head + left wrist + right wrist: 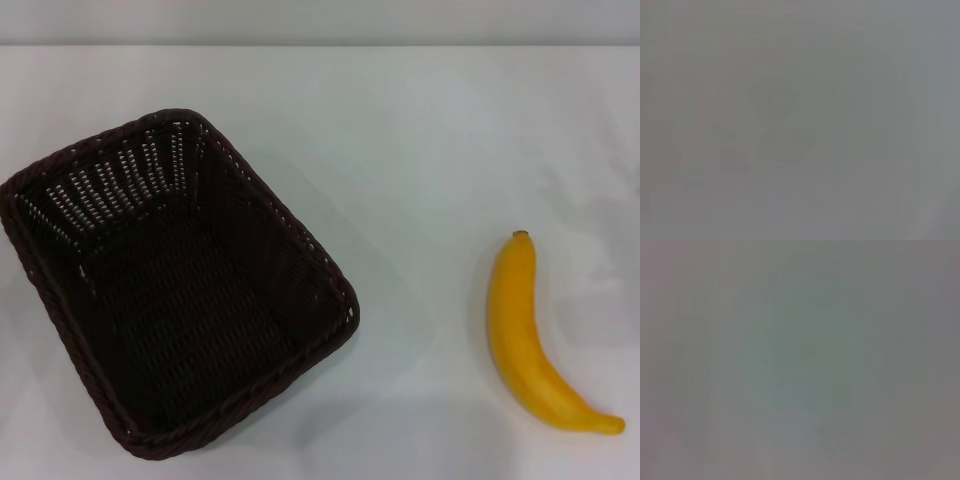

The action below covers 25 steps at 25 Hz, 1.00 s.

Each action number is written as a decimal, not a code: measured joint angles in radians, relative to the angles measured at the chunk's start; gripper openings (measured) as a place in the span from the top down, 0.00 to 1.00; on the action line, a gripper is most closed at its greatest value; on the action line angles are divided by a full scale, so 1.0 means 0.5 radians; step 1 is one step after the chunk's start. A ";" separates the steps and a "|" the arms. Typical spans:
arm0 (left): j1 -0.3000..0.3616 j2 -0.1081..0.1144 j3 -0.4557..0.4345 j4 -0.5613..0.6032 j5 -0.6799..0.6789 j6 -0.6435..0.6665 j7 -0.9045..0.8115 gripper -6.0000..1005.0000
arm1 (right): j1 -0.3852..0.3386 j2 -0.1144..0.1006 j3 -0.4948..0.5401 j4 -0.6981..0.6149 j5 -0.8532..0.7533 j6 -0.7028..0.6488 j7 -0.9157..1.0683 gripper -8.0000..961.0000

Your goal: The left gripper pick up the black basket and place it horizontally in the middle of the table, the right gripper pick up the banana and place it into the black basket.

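The black basket (175, 285) stands on the white table (420, 150) at the left of the head view, turned at an angle, with nothing inside it. The banana (525, 335) lies on the table at the right, well apart from the basket, its dark stem tip pointing away from me. Neither the left gripper nor the right gripper shows in any view. Both wrist views show only a plain grey blur with no object or finger in it.
A wide stretch of bare tabletop lies between the basket and the banana. The table's far edge (320, 44) runs across the top of the head view.
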State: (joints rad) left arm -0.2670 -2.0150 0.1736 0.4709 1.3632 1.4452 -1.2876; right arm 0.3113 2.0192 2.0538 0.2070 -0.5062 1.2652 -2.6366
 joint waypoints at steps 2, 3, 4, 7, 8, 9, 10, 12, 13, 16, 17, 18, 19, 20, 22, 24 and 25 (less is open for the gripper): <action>-0.002 0.009 0.009 0.009 0.026 -0.025 -0.052 0.13 | 0.002 -0.001 -0.002 0.000 -0.001 -0.006 0.001 0.11; -0.006 0.023 0.015 0.028 0.080 -0.052 -0.144 0.13 | 0.002 -0.002 -0.003 0.000 -0.003 -0.009 0.002 0.11; -0.009 0.031 0.016 0.045 0.106 -0.061 -0.187 0.13 | 0.003 -0.002 -0.005 0.000 -0.005 -0.011 0.004 0.11; -0.020 0.062 0.026 0.185 0.274 -0.093 -0.440 0.13 | 0.003 -0.002 -0.007 0.000 -0.005 -0.013 0.013 0.11; -0.020 0.064 0.032 0.248 0.332 -0.096 -0.537 0.13 | 0.003 -0.002 -0.007 0.000 -0.004 -0.014 0.015 0.11; -0.021 0.067 0.038 0.306 0.379 -0.099 -0.618 0.13 | 0.003 -0.002 -0.007 0.000 -0.004 -0.016 0.017 0.11; -0.019 0.071 0.050 0.371 0.435 -0.098 -0.707 0.13 | 0.003 -0.002 -0.007 0.000 -0.004 -0.018 0.018 0.11; -0.006 0.090 0.098 0.470 0.530 -0.094 -0.880 0.13 | 0.006 -0.002 -0.007 0.000 -0.005 -0.023 0.016 0.11; 0.006 0.103 0.140 0.516 0.562 -0.090 -0.966 0.13 | 0.008 -0.003 -0.007 0.000 -0.007 -0.026 0.015 0.11; 0.049 0.144 0.246 0.609 0.570 -0.066 -1.094 0.13 | 0.015 -0.006 -0.009 0.000 -0.013 -0.031 0.011 0.11; 0.057 0.150 0.254 0.627 0.564 -0.048 -1.110 0.13 | 0.016 -0.007 -0.009 0.000 -0.013 -0.032 0.010 0.11; 0.063 0.155 0.257 0.642 0.557 -0.027 -1.119 0.12 | 0.016 -0.007 -0.009 0.000 -0.013 -0.033 0.009 0.11; 0.067 0.159 0.251 0.656 0.546 -0.005 -1.119 0.12 | 0.014 -0.007 -0.009 0.000 -0.013 -0.034 0.010 0.11; 0.073 0.166 0.245 0.674 0.525 0.014 -1.117 0.13 | 0.012 -0.006 -0.010 0.000 -0.012 -0.035 0.011 0.11; 0.082 0.187 0.243 0.709 0.485 0.029 -1.135 0.13 | 0.007 -0.004 -0.012 0.000 -0.012 -0.038 0.011 0.11; 0.086 0.243 0.279 0.766 0.491 0.037 -1.242 0.13 | 0.005 -0.002 -0.012 0.000 -0.014 -0.040 0.011 0.11; 0.081 0.278 0.315 0.792 0.524 0.039 -1.311 0.13 | 0.006 -0.001 -0.013 0.000 -0.014 -0.041 0.012 0.11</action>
State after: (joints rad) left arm -0.2264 -1.8759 0.3312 0.8667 1.6252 1.4648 -1.9431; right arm 0.3141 2.0185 2.0475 0.2069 -0.5134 1.2449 -2.6305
